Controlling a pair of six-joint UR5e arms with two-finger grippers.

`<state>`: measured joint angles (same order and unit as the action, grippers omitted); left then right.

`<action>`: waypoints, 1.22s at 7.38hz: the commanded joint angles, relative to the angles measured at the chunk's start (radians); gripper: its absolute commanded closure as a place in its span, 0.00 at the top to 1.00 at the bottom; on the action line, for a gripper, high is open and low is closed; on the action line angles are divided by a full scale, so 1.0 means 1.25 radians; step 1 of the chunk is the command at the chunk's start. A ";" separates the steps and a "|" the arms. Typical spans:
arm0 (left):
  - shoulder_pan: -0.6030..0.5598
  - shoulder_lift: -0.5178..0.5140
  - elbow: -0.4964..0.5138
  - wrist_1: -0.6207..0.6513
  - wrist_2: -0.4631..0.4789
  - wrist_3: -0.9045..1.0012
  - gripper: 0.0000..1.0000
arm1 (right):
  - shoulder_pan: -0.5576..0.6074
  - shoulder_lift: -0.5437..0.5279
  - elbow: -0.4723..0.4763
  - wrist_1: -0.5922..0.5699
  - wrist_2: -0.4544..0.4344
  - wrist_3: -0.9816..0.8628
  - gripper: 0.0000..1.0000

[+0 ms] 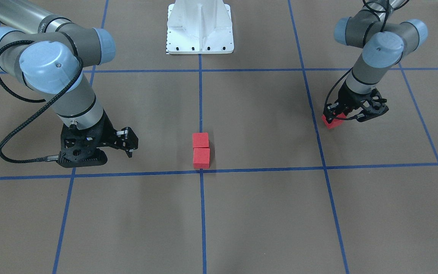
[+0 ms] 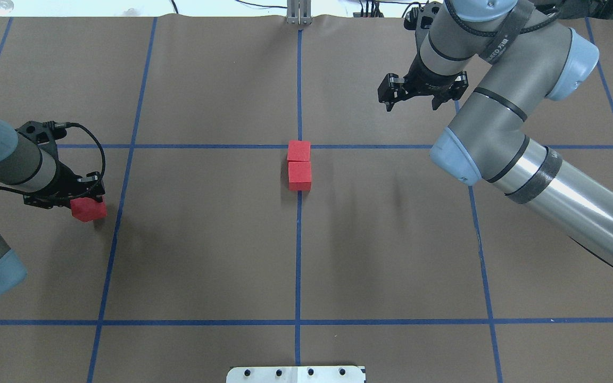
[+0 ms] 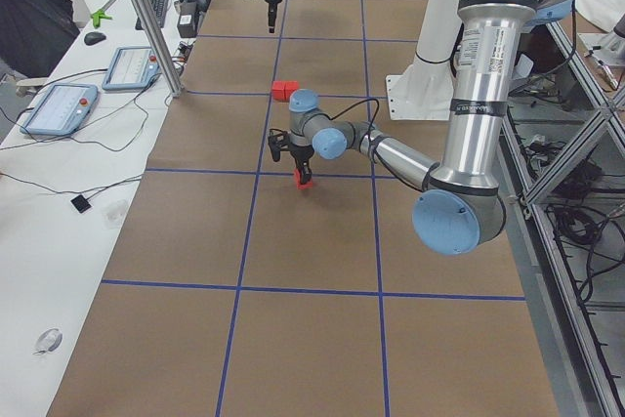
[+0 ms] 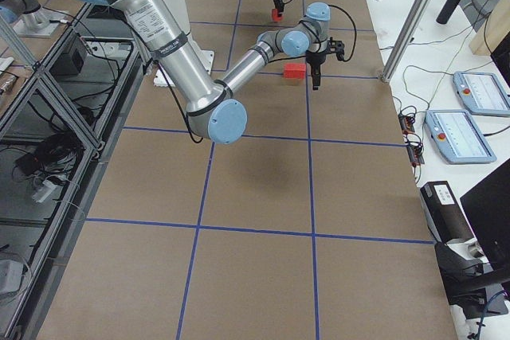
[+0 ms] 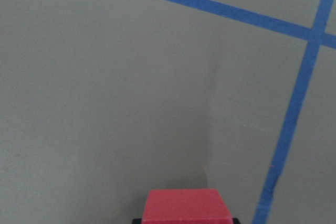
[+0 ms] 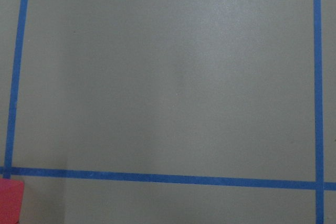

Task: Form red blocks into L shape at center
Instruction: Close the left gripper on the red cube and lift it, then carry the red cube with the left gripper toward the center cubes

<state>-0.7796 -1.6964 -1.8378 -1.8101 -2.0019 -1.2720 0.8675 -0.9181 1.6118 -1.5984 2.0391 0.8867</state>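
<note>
Red blocks, three matte cubes: a touching pair (image 2: pixel 299 175) is lying in a short row at the center (image 1: pixel 202 171), mid-surface (image 2: pixel 205 255). The third block (image 2: pixel 88 208) is being held pinched in the left jaws near the surface's left edge, well apart from the pair. The right jaws are hovering spread wide and empty toward the far edge. Each cube is probably handling as light, rigid and not slippery, and is best taken squarely across two opposite flat faces.
</note>
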 commanded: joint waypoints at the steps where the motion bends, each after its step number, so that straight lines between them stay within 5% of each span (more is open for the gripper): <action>1: -0.030 -0.122 -0.026 0.182 -0.005 -0.007 0.00 | 0.003 -0.002 0.011 0.001 0.001 0.000 0.99; 3: -0.027 -0.298 -0.002 0.321 -0.049 -0.343 0.00 | 0.004 -0.010 0.026 0.000 0.002 0.000 0.99; 5: -0.026 -0.333 0.055 0.269 -0.059 -0.401 0.00 | 0.010 -0.021 0.026 0.000 0.001 -0.009 0.99; 9: 0.012 -0.558 0.349 0.224 -0.054 -0.629 0.00 | 0.014 -0.024 0.026 0.000 0.000 -0.001 0.99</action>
<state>-0.7936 -2.3351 -1.4918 -1.5102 -2.0741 -1.9628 0.8846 -0.9473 1.6444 -1.5984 2.0400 0.8849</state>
